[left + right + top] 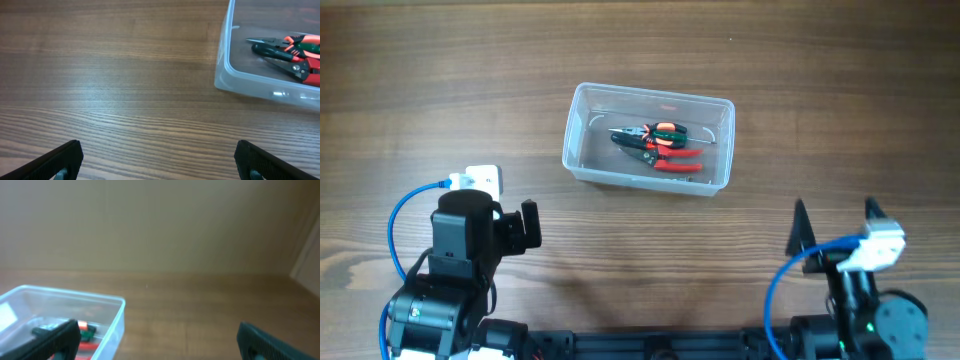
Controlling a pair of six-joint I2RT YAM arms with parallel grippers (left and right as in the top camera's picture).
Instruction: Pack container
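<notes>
Overhead – container: clear tub, the container (640, 181), sits upper ctr of frame on the wood table (420, 80), long side running left-right, slightly skewed, well apart from both arms.
Overhead – contents: red-handled pliers (670, 158) + green-handled tool (668, 129) lie in its middle-to-right part. They overlap at the dark nose ends, tips toward frame left.
Overhead – right side: right gripper (835, 225) at lower right of frame, its two dark fingers spread wide w/ nothing btwn them. It is below-right of the tub.
Overhead – left side: arm at lower left. Only one black finger (528, 224) shows clearly beside the wrist body, so the spread can't be read here. A blue cable (405, 215) loops at frame left of it.
Left wrist – grip: left gripper (159, 152) is released, fingertips at the lower left + lower right corners, bare table btwn them.
Left wrist – container: rounded corner + rim in upper right of frame, ahead and off to the side, untouched.
Left wrist only: sharp close look at the tools, incl. the slim pointed nose aimed at frame left.
Right wrist – grip: released too, holding nothing, fingertips at the lower corners.
Right wrist – container: lower left of frame, blurry. One fingertip (55, 340) overlaps it in the picture only; overhead shows them apart.
Right wrist only: beige wall (150, 220) beyond the table's far edge.
</notes>
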